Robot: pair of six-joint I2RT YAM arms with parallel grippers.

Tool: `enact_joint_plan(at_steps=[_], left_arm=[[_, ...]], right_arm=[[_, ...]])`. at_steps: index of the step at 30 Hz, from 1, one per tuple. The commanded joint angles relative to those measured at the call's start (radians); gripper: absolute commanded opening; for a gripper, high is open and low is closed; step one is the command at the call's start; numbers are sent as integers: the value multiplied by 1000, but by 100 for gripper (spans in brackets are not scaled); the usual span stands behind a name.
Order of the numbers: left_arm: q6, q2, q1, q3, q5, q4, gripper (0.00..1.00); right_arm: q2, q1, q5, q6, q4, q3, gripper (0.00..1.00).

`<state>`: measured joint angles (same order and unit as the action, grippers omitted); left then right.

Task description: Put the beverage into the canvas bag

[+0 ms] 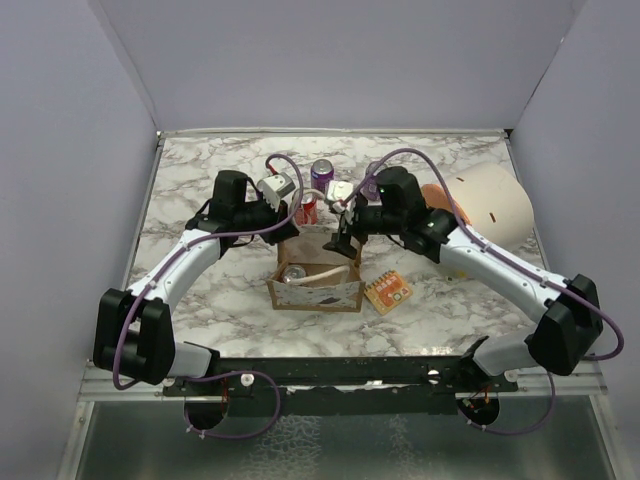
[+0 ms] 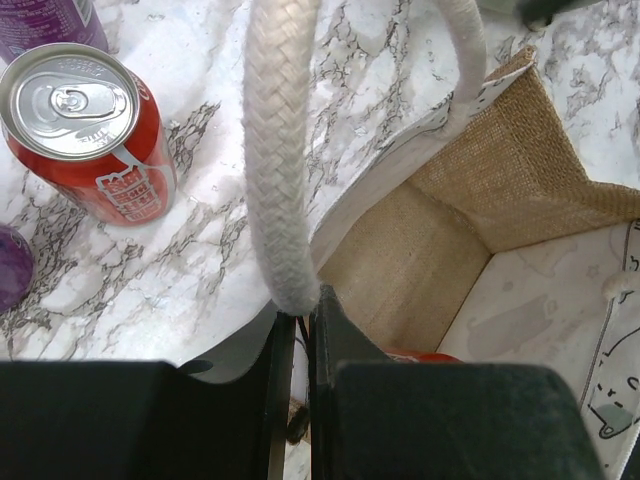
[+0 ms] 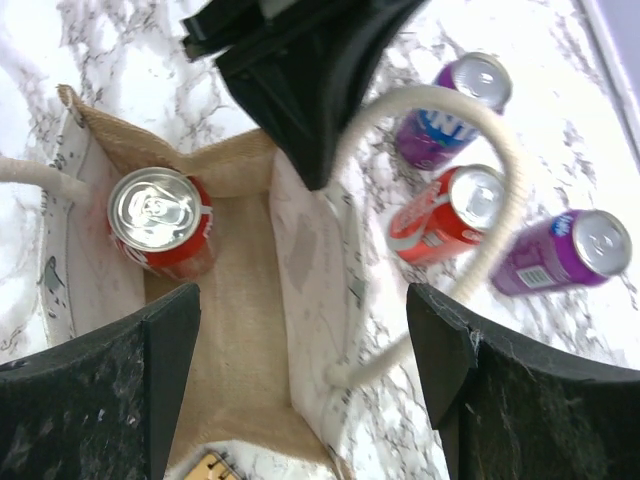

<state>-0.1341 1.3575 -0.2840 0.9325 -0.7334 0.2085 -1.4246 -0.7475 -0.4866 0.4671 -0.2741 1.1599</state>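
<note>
The canvas bag (image 1: 316,283) stands open mid-table between my two arms. One beverage, a red can (image 3: 160,220), stands upright inside it on the bag's floor (image 2: 420,260). My left gripper (image 2: 300,322) is shut on the bag's far rim, right at the foot of a white rope handle (image 2: 280,150); in the top view it (image 1: 292,228) sits at the bag's back edge. My right gripper (image 3: 305,340) hovers open over the bag's mouth, with nothing between its fingers (image 3: 440,350), and the top view shows it (image 1: 343,243) above the back right corner.
Behind the bag stand a red can (image 1: 308,208) and two purple cans (image 1: 322,175) (image 3: 560,250). An orange notebook lies right of the bag. A large beige rounded container (image 1: 490,205) lies at the back right.
</note>
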Motion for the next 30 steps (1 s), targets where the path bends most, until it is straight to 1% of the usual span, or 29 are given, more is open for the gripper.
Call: enact_joint_plan(at_steps=[1,3,7,9,12,15,18,22,25,30], left_arm=[[-17,-49,-5,-15,20,-38,0],[-25,-66,-5,-20,29,-41,0],[-42,-92,-6,-33,41,-40,0],[-48,-97,-7,-40,42,-39,0],[-64,-96,-6,-44,40,-23,1],[-85,-84,-6,-35,42,14,2],[-93,-71,-6,-25,53,39,2],[-105,-62,-8,-27,51,40,3],[-112,-58,-8,-33,49,33,6],[-127,-56,-10,-38,48,31,8]], right_arm=[[75,109,-65,-51,3,32,83],[88,176,-49,-83,18,42,83],[61,288,66,-128,41,83,84],[19,321,118,-140,29,127,84],[-57,338,144,-133,-7,185,85],[-137,338,86,-112,-58,248,86],[-221,338,-6,-106,-114,316,86],[-305,330,-136,-145,-102,353,88],[-373,304,-158,-179,-88,386,90],[-463,252,-123,-246,-47,420,92]])
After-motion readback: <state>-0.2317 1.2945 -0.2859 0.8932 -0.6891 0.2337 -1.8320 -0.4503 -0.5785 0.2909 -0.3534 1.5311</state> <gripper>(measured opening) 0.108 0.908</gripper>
